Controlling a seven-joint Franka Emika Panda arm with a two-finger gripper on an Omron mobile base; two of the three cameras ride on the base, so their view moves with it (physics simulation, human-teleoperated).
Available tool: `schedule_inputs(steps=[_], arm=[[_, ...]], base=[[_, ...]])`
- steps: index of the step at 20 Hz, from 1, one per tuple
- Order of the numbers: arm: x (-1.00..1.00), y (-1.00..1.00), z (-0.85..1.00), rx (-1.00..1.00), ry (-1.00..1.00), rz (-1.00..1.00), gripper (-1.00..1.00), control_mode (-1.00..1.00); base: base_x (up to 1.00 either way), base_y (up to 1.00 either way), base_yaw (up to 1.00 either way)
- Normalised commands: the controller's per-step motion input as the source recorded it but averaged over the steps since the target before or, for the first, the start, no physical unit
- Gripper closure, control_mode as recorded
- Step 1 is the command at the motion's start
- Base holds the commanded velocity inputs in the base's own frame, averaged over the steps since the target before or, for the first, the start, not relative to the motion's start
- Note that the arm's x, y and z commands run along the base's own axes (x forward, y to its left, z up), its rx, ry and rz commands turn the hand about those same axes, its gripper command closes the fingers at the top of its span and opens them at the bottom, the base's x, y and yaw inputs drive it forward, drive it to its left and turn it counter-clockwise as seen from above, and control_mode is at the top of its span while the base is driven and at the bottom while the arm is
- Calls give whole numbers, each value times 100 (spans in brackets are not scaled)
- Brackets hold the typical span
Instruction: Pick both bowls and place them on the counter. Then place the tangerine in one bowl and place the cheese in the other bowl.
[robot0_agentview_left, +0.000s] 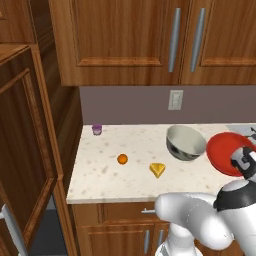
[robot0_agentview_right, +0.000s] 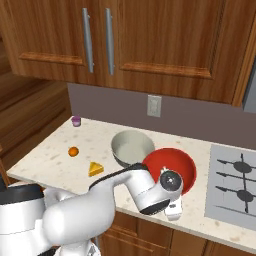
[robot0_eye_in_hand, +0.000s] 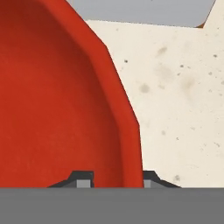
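Note:
The red bowl (robot0_agentview_left: 225, 150) (robot0_agentview_right: 172, 162) is on the right part of the beige counter (robot0_agentview_left: 100, 175), tilted, beside the cream-grey bowl (robot0_agentview_left: 185, 142) (robot0_agentview_right: 131, 147). My gripper (robot0_eye_in_hand: 114, 179) straddles the red bowl's (robot0_eye_in_hand: 57, 109) near rim, one fingertip inside the wall and one outside, shut on it. Speckled counter (robot0_eye_in_hand: 183, 109) shows just past the rim. The tangerine (robot0_agentview_left: 122, 159) (robot0_agentview_right: 73, 151) and the cheese (robot0_agentview_left: 157, 170) (robot0_agentview_right: 96, 169) lie on the counter to the left of the bowls, close to each other and away from my hand.
A small purple cup (robot0_agentview_left: 97, 129) (robot0_agentview_right: 76, 121) stands at the counter's back left corner. A stove top (robot0_agentview_right: 235, 185) lies right of the red bowl. Wall cabinets hang overhead, and a wall outlet (robot0_agentview_left: 175, 99) is behind the bowls.

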Motion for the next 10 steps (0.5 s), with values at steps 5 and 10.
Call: schedule_inputs(steps=[5, 10], arm=[[0, -14, 1, 1, 12, 0, 100, -100], [-6, -9, 4, 4, 6, 0, 100, -100]], base=[[0, 0, 0], [0, 0, 0]])
